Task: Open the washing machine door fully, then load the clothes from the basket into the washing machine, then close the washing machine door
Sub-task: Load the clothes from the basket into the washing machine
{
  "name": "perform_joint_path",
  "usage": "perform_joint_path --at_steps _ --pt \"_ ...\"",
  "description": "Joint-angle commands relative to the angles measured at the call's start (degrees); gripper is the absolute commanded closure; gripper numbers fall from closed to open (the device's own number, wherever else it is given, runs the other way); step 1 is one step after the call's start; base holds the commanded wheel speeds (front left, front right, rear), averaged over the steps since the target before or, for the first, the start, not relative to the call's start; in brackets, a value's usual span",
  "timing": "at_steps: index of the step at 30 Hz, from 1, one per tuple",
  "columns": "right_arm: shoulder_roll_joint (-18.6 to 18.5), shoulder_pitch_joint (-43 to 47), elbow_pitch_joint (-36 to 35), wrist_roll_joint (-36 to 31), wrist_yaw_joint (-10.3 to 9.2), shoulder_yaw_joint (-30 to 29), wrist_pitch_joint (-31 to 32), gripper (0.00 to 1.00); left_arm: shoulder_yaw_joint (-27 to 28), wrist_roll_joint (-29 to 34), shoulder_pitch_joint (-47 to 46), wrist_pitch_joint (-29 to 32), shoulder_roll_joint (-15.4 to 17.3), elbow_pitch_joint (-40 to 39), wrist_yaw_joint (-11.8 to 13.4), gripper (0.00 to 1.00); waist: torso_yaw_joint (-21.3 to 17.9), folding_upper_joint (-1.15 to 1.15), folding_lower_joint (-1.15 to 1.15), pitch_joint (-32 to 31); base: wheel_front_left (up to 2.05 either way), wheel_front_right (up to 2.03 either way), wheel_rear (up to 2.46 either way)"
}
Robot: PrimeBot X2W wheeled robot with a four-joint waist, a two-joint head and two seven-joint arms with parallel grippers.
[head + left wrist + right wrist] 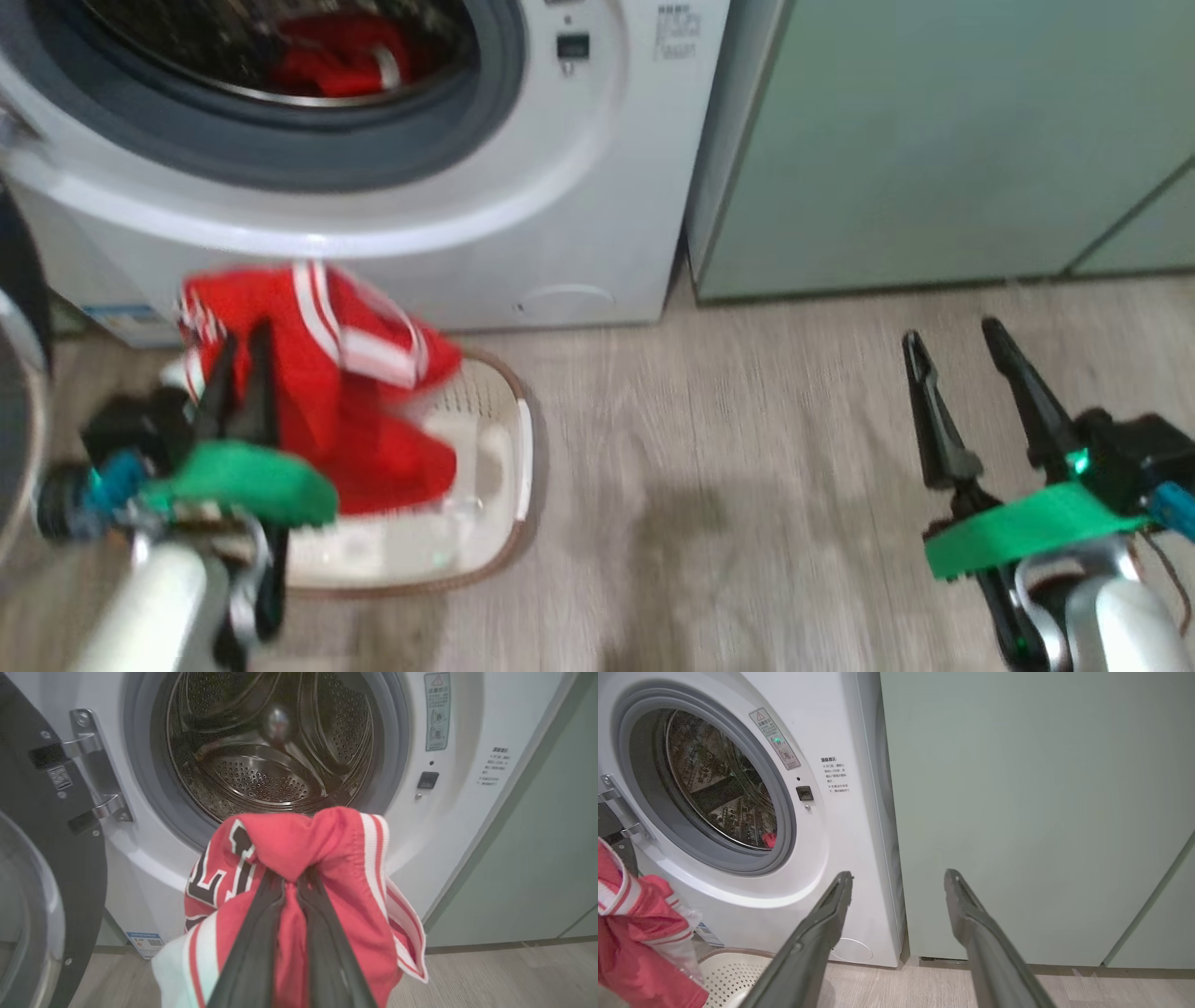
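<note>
The washing machine (579, 187) stands with its door (51, 858) swung open to the left, black rim and glass showing. A red garment (336, 61) lies inside the steel drum (261, 765). My left gripper (247, 338) is shut on a red garment with white stripes (327, 844), holding it up in front of the drum opening and above the basket (525, 439). The held garment (635, 933) hangs over the cream basket (733, 966). My right gripper (952, 338) is open and holds nothing, off to the right over the floor; its fingers (831, 905) point at the machine's right edge.
Pale green cabinet doors (934, 140) stand right of the machine. Wooden floor (728, 448) stretches between basket and right gripper. The door hinge bracket (93, 765) sits on the machine's left side. A small round hatch (852, 950) is low on the machine front.
</note>
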Motion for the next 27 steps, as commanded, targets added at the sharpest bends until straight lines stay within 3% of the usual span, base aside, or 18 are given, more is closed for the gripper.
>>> perform_joint_path --at_steps 1,11,18,27 --pt "-0.29 -2.46 -2.25 0.21 0.0 1.49 -0.62 0.0 3.06 -0.3 -4.26 -0.42 1.4 -1.08 -0.29 1.0 -1.88 0.0 -0.01 4.47 0.0 0.0 0.0" --pt "-0.29 -7.51 0.09 3.08 0.0 4.58 -5.56 0.0 6.57 -4.06 -26.26 5.0 6.0 14.18 -5.98 1.0 -8.33 0.0 -0.01 16.15 0.0 0.0 0.0" --pt "-0.29 -10.56 3.86 5.77 0.0 7.11 -9.36 0.0 6.03 -6.04 -40.96 14.89 10.03 24.57 -10.33 1.0 -12.06 0.0 -0.01 21.03 0.0 0.0 0.0" --pt "-0.29 -14.34 7.25 9.89 0.0 11.18 -11.56 0.0 4.9 -5.77 -56.89 26.65 16.11 34.16 -13.1 1.0 -16.92 0.0 -0.01 26.76 0.0 0.0 0.0"
